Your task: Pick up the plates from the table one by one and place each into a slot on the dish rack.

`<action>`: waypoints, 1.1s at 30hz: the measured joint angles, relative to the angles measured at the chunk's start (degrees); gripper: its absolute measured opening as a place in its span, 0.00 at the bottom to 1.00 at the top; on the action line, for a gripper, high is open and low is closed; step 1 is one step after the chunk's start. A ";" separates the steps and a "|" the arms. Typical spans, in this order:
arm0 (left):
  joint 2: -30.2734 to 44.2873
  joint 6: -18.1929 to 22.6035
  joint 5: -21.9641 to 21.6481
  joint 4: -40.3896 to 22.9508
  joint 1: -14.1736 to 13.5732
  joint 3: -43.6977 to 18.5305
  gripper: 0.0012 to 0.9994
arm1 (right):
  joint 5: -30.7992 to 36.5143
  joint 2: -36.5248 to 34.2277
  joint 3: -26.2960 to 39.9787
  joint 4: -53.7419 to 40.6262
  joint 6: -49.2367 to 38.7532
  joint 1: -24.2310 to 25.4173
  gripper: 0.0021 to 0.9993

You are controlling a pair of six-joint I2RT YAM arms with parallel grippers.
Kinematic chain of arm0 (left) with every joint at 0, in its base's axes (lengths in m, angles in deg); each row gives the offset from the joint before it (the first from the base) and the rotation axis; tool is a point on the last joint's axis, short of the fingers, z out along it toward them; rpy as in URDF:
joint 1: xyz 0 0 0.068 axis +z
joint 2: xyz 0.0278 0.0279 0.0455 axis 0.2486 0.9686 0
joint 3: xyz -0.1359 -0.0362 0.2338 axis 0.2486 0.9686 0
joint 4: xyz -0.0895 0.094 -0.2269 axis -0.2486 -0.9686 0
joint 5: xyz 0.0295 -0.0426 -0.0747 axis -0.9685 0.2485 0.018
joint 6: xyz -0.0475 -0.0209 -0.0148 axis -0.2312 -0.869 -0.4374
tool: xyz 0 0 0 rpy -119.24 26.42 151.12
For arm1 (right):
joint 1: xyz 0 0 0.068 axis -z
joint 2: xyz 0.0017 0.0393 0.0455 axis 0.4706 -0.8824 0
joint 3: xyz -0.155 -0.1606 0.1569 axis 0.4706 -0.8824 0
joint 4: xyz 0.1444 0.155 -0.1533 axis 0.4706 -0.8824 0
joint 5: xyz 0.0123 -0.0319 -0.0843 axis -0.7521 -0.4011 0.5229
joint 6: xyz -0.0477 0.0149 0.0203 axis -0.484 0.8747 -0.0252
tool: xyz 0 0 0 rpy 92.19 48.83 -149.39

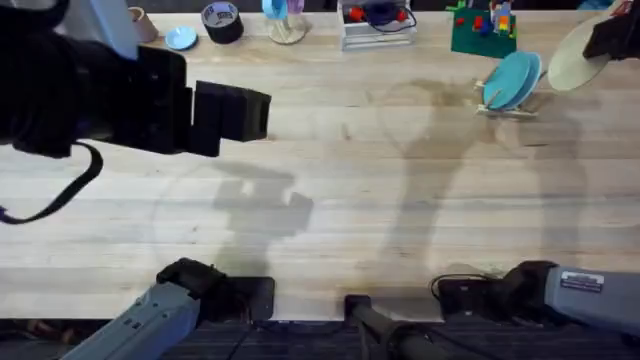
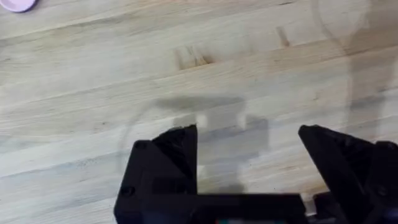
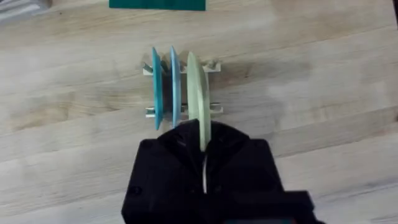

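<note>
The pale yellow plate (image 3: pixel 193 93) stands on edge, pinched by its rim in the right gripper (image 3: pixel 204 146), which hangs over the dish rack (image 3: pixel 211 66) at the far right of the worktop (image 1: pixel 330 190). Held edge-on, the plate lines up with the gaps between the pegs, so it can go straight down into a slot. Two plates already stand upright in the rack just beside it, a teal plate (image 3: pixel 156 87) and the light blue plate (image 3: pixel 175 84); the free slot lies on the yellow plate's side. This looks like the last placement. The left gripper (image 2: pixel 247 146) hovers with fingers spread and nothing between them over bare boards well apart from the rack, out of the way.
</note>
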 joint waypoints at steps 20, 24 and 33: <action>0.00 0.00 -0.13 0.00 0.00 0.00 1.00 | 0.37 -5.51 0.00 2.84 0.01 0.00 0.03; 0.00 0.00 -0.13 0.00 0.00 0.00 1.00 | 0.37 -6.21 0.00 3.66 0.02 0.00 0.03; 0.00 0.00 -0.13 0.00 0.00 0.00 0.99 | 0.35 -6.33 0.00 4.48 0.02 0.00 0.03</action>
